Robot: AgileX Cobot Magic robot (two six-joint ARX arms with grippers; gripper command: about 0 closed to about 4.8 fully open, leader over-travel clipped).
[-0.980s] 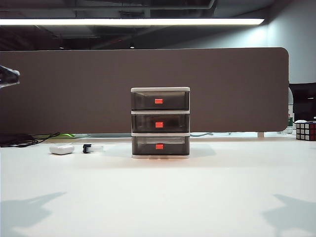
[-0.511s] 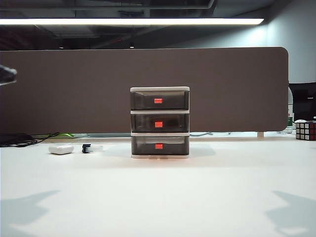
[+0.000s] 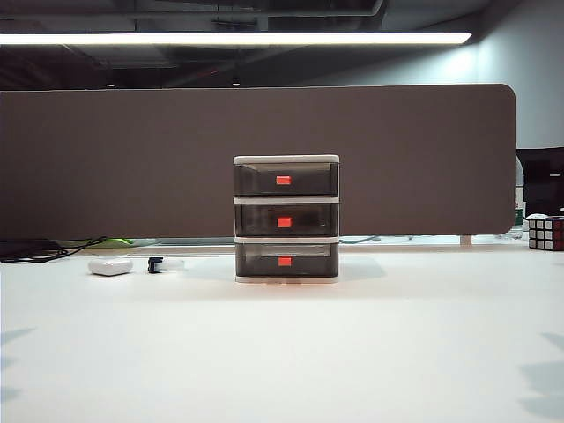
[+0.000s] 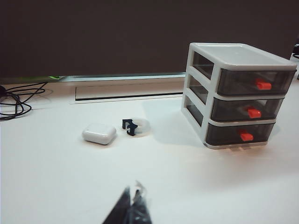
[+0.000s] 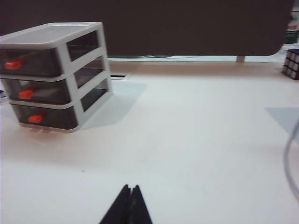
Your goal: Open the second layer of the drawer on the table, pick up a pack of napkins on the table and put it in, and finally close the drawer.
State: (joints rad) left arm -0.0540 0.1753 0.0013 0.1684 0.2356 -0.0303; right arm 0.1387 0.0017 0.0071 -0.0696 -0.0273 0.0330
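Mid-table near the back edge, drawer (image 3: 286,218) all shut: light plastic; hook second layer (image 3: 285,220) by its tab (image 3: 284,222). Left gripper (image 4: 132,204) and right gripper (image 5: 129,201) pinched together, empty, well short.

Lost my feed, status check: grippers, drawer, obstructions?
Left gripper and right gripper shut, empty, above table. Drawer fully closed. Napkins not seen. Nothing blocking.

Smoky three-tier drawer (image 3: 286,218) upright mid-table (image 3: 282,352), second layer (image 3: 285,219) shut.

Drawer (image 3: 286,218) centred on table (image 3: 282,352)
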